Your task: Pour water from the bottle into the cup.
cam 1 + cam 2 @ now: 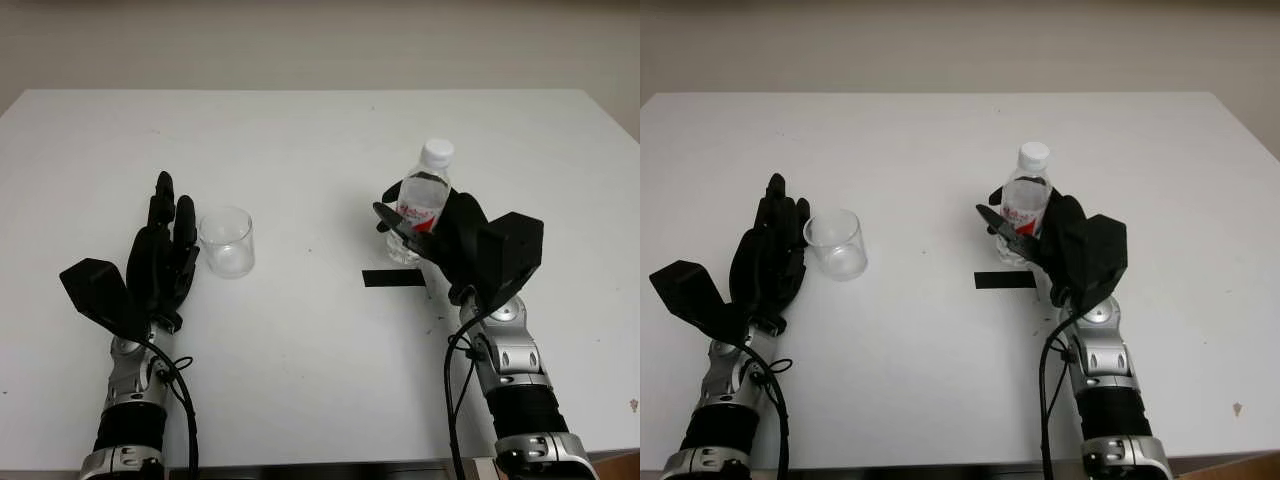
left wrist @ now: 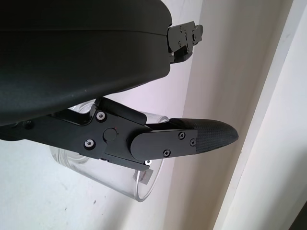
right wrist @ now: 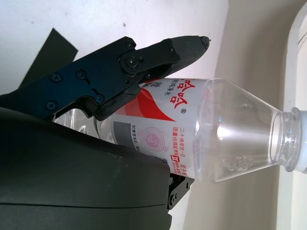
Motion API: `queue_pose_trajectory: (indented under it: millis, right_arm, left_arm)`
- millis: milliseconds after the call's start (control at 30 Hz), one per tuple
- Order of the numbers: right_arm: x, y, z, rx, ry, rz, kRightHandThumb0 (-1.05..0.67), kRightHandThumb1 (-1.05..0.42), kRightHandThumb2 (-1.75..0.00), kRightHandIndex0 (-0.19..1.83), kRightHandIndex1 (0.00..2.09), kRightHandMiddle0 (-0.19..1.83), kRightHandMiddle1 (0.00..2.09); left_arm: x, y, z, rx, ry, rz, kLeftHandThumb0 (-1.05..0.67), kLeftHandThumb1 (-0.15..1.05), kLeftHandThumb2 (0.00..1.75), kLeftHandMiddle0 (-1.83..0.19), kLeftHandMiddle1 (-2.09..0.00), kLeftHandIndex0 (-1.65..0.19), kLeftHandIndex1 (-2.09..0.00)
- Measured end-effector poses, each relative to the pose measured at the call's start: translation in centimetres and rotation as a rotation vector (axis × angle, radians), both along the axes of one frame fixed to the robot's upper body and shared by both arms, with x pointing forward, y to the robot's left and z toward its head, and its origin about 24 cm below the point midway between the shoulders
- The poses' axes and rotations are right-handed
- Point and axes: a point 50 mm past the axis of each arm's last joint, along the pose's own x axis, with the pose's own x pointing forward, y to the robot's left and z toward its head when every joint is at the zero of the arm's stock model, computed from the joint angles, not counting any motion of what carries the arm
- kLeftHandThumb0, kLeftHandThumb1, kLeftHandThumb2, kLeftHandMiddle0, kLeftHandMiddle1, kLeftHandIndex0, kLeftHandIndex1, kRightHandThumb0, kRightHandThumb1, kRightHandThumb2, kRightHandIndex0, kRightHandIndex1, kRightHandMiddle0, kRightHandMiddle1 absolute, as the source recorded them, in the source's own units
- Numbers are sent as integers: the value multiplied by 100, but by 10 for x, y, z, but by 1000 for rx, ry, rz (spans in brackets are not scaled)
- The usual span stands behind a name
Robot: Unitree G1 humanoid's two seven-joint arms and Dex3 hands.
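A clear plastic water bottle [image 1: 421,198] with a red-and-white label and a white cap [image 1: 436,152] is held just above the white table [image 1: 320,140], right of centre. My right hand [image 1: 405,226] is wrapped around its lower half; in the right wrist view a finger crosses the label of the bottle [image 3: 216,139] and the palm shell backs it. An empty clear glass cup [image 1: 226,242] stands upright left of centre. My left hand [image 1: 168,240] is open just beside the cup's left side, and in the left wrist view a finger [image 2: 211,136] reaches across the cup [image 2: 110,177].
A short strip of black tape [image 1: 393,278] lies on the table just in front of the bottle, next to my right hand. The stretch of table between cup and bottle is bare white surface. A pale wall runs behind the table's far edge.
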Motion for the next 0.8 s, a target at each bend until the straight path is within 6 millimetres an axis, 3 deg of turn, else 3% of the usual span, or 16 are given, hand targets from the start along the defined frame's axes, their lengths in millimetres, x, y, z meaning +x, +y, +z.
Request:
queue_pose_trajectory:
  millis: [800]
  right_arm:
    - [-4, 16, -15, 46, 92, 39, -41, -105, -37, 123, 209, 80, 209]
  left_arm:
    - [-3, 1, 0, -11, 5, 2, -71, 105, 44, 14, -6, 17, -6]
